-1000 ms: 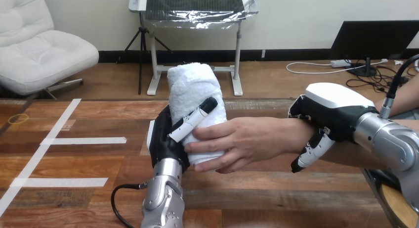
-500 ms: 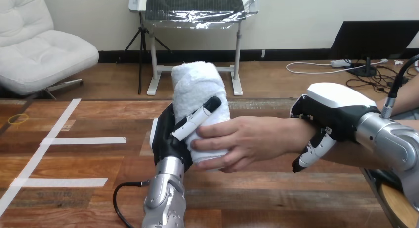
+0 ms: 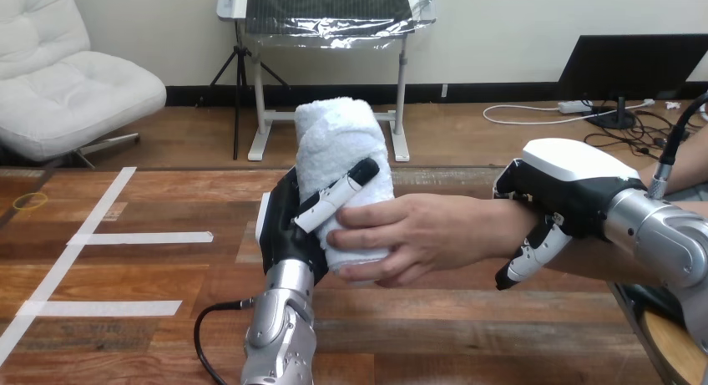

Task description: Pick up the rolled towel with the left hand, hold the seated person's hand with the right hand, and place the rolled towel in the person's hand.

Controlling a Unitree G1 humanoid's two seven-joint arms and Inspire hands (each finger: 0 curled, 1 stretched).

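Towel: the white rolled terry towel (image 3: 342, 143) is held upright at the centre of the frame, raised above the brown wooden table (image 3: 125, 268); its lower half is enclosed between two hands.
Left hand: the left hand (image 3: 284, 230) is seen just left of centre; its palm is pressed to the towel's left side and a finger is laid across the front, so the towel is gripped.
Person's hand: the person's hand (image 3: 426, 235) is reached in from the right, and its fingers are wrapped round the towel's lower part.
Right hand: the right hand (image 3: 568, 189) is laid over the person's wrist (image 3: 501, 226) at mid-right, with its fingers curled down round it.
Done: pick-up, steadying hold and delivery into the person's hand are judged complete.
Left: only the release by both hands is judged outstanding.
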